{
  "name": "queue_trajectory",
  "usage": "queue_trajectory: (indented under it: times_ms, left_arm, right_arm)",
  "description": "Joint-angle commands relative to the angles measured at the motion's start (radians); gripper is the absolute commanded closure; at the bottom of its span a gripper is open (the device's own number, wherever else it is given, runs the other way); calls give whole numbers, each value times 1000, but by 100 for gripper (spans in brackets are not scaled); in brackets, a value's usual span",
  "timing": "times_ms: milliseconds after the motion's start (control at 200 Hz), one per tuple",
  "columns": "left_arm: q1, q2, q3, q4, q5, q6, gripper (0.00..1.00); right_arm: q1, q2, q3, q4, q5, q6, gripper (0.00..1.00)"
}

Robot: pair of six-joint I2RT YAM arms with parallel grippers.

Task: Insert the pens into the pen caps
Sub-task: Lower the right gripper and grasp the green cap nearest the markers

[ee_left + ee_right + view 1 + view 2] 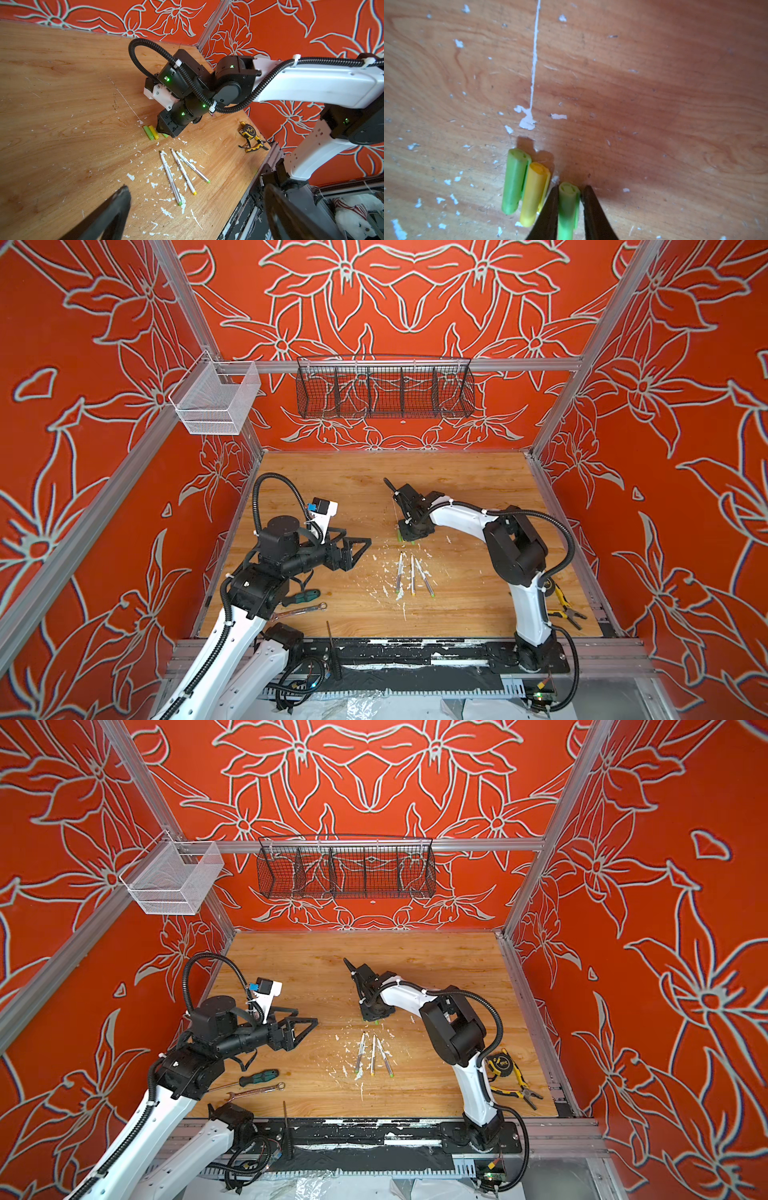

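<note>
I have the left arm (232,639) folded low, left gripper (359,553) level with jaws spread wide, and the right arm (457,518) stretched forward, right gripper (569,188) pointing down, jaws a narrow gap apart.

Both top views: high above the desk (457,489) at 6 o'clock, pitched down toward 12, sharing all of it. Left wrist: mid-range, facing 3 o'clock over pens (183,171). Right wrist: very near, over pen caps (534,193), which left wrist also catches.

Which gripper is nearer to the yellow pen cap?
Right. The right gripper sits just beside the yellow pen cap, jaws flanking the neighbouring green pen cap. The left gripper hovers open, clearly farther away.
</note>
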Motion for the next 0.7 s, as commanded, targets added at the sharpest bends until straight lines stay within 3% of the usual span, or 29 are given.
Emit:
queue_trajectory:
  times_ms: [0,355,696]
  left_arm:
    - [3,1,-3,7,5,14,3]
    - [2,5,-6,12,5,2,3]
    - [2,22,-87,173,76,-143,3]
  right_arm:
    - [-5,-16,-18,-37,31,-3,77]
    - [-6,-17,9,-50,32,-26,87]
    - [-8,-93,-25,-42,15,-36,88]
